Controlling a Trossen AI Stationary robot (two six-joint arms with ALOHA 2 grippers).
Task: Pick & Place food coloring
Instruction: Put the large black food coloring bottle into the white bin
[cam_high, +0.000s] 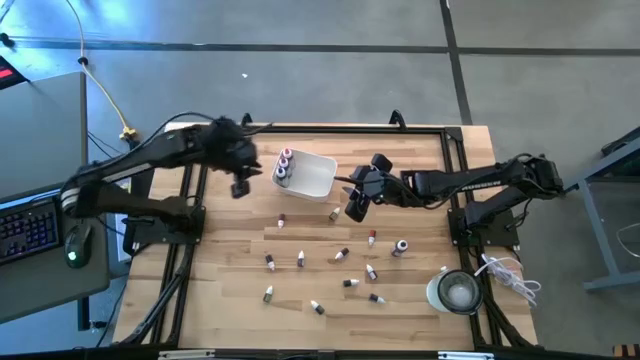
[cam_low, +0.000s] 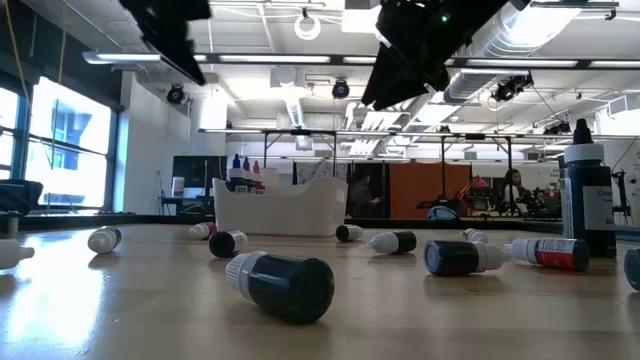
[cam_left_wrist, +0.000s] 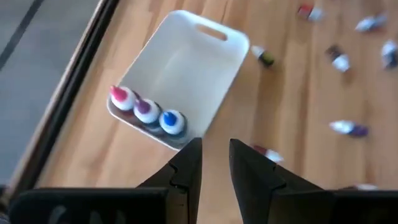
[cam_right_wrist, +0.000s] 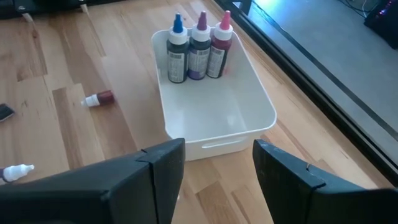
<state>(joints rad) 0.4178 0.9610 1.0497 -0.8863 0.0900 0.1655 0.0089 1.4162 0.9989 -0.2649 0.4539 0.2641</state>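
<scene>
Hovering above the table at the upper left of the high view, the left gripper (cam_high: 240, 188) sits just left of the white tray (cam_high: 318, 180), and its own wrist view shows its fingers (cam_left_wrist: 186, 167) drawn near each other with a narrow gap and nothing between them. Right of the tray in the high view, the right gripper (cam_high: 357, 208) hangs over the wood with its jaws part open and empty, and its wrist view looks past both dark fingers (cam_right_wrist: 165, 163) at the tray's near wall. Inside the tray three taller bottles stand upright in a row against one wall: a blue-capped bottle (cam_right_wrist: 177, 53), a purple-capped bottle (cam_right_wrist: 199, 51) and a pink-capped bottle (cam_right_wrist: 219, 48), touching side by side. None of the small dropper bottles is in the tray; they lie scattered on their sides across the wooden table (cam_high: 230, 290) in the lower middle of the high view, well apart from each other, with one red-bodied bottle (cam_right_wrist: 99, 98) just beside the tray. In the low view a dark-bodied bottle (cam_low: 282, 283) with a pale cap lies nearest the camera, others lie behind it, and a tall dark bottle (cam_low: 588, 200) stands upright at the right edge. A round clear container (cam_high: 458, 291) rests at the lower right of the table in the high view, beside a white cable (cam_high: 512, 278).
</scene>
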